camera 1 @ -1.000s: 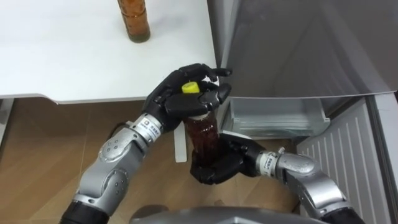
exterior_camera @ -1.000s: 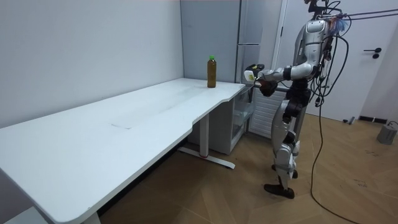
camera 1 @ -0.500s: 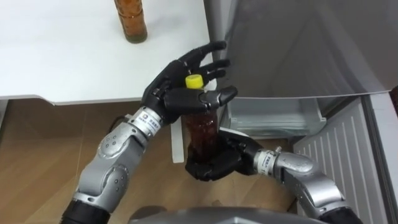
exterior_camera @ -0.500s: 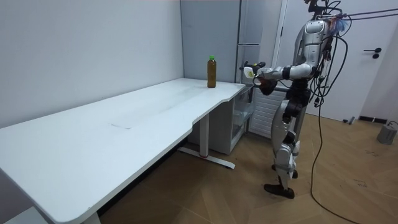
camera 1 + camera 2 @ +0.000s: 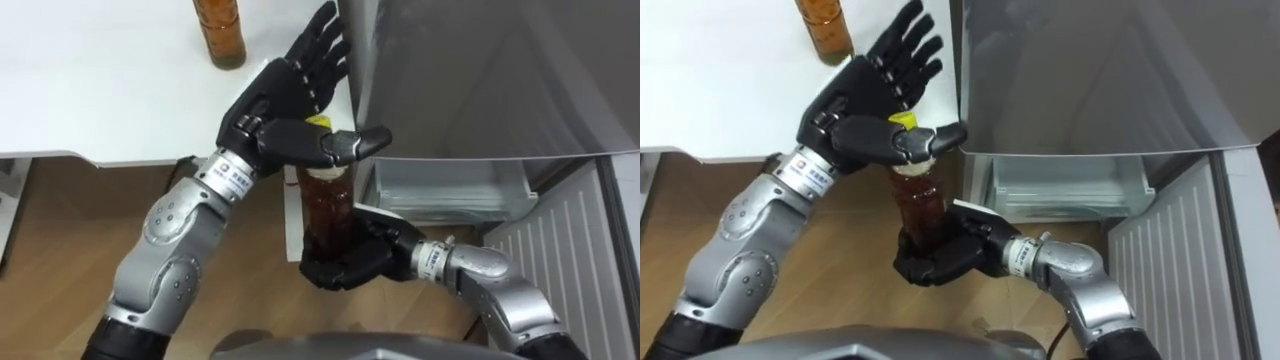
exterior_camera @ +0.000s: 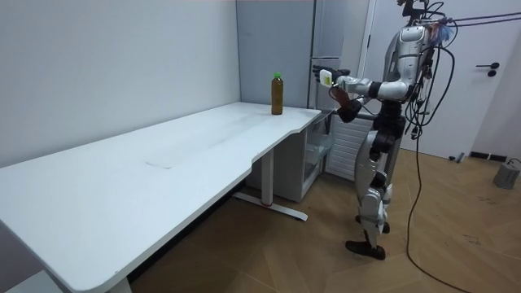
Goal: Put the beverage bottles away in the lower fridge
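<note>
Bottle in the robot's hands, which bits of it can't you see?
Left eye view:
held bottle: bottom hidden inside the right hand's curled fingers.
its yellow cap: mostly covered by the open left hand's thumb.
other bottle on the table: top cut off by the upper edge.

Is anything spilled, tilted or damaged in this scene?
Only a tilt stands out. The bottle is tilted and capped in the right robot hand; the left robot hand is open by its cap. The second bottle stands upright on the table. No spill is visible.
</note>
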You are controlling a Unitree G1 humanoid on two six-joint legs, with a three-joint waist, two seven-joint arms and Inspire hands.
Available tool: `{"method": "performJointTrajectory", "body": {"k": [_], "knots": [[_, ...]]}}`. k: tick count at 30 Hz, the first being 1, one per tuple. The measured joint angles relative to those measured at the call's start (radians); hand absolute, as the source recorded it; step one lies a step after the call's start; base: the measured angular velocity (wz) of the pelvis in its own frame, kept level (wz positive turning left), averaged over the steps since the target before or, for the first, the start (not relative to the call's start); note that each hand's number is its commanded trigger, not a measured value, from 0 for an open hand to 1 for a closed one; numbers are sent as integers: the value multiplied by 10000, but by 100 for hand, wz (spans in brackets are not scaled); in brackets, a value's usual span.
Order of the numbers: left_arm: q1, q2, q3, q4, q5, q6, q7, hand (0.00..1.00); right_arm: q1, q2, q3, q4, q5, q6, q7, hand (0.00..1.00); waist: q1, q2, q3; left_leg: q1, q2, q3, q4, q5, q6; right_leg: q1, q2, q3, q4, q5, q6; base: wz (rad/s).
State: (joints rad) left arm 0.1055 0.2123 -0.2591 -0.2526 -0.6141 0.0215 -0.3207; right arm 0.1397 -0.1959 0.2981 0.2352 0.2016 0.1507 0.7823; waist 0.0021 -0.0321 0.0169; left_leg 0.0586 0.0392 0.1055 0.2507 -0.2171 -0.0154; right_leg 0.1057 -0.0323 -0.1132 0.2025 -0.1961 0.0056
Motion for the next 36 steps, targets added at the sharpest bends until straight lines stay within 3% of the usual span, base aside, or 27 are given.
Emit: {"method": "performJointTrajectory", "body": {"k": [6,11,14,17,19,22,24,29,31,36], "knots": [[0,-96,538,-1264,919,-48,15,0,42,2,-151,0,-118,0,86,100,-6,7,-4,-111,4,2,-32,-2,0,-165,3,-18,34,5,-3,0],[-2,-101,764,-1758,1522,-564,257,0,227,-90,-173,-2,-186,-2,146,100,36,78,-39,-86,4,-4,-1,-2,1,-106,1,-30,24,21,-2,0],[-1,-102,908,-1969,1601,-636,568,0,271,-266,-174,-2,-88,-63,216,100,71,136,-51,17,4,0,-23,-2,0,-18,4,-27,9,20,-2,0],[-2,-114,1257,-2479,1604,-986,911,0,297,-402,-221,-2,-71,-256,206,100,76,162,-63,35,5,-2,-27,-2,0,3,3,-35,8,21,-2,0],[-26,-115,1564,-2850,1752,-1477,1159,0,408,-467,-382,1,-76,-307,149,100,208,172,-62,104,4,-16,-28,-2,0,74,6,-37,-2,20,-2,0],[-30,-127,1889,-3096,1892,-1719,1424,0,563,-457,-564,1,-90,-367,115,100,357,202,-39,242,-1,-22,-96,-2,-1,173,6,-60,-36,19,0,0],[-30,-169,2335,-3393,2394,-1934,1638,0,849,-461,-658,0,-91,-515,147,100,583,211,-40,367,-5,-18,-187,-1,-2,268,22,-31,-166,19,0,0],[-25,-209,3564,-3735,2853,-2479,2283,0,1588,-345,-1051,0,-99,-776,162,100,750,212,-36,412,-77,-267,-218,2,-4,552,-5,-277,-357,19,14,14],[-26,-252,4250,-3762,3012,-2772,2969,0,1887,-372,-1290,0,-114,-855,117,100,968,249,-33,409,-79,-274,-194,2,-4,560,-11,-298,-358,19,15,3],[-13,-272,5331,-3626,2922,-2888,4638,0,1975,-458,-1722,9,-96,-853,-5,100,1395,288,-10,432,-86,-311,-239,6,-5,565,-14,-270,-335,19,15,-1]]}}
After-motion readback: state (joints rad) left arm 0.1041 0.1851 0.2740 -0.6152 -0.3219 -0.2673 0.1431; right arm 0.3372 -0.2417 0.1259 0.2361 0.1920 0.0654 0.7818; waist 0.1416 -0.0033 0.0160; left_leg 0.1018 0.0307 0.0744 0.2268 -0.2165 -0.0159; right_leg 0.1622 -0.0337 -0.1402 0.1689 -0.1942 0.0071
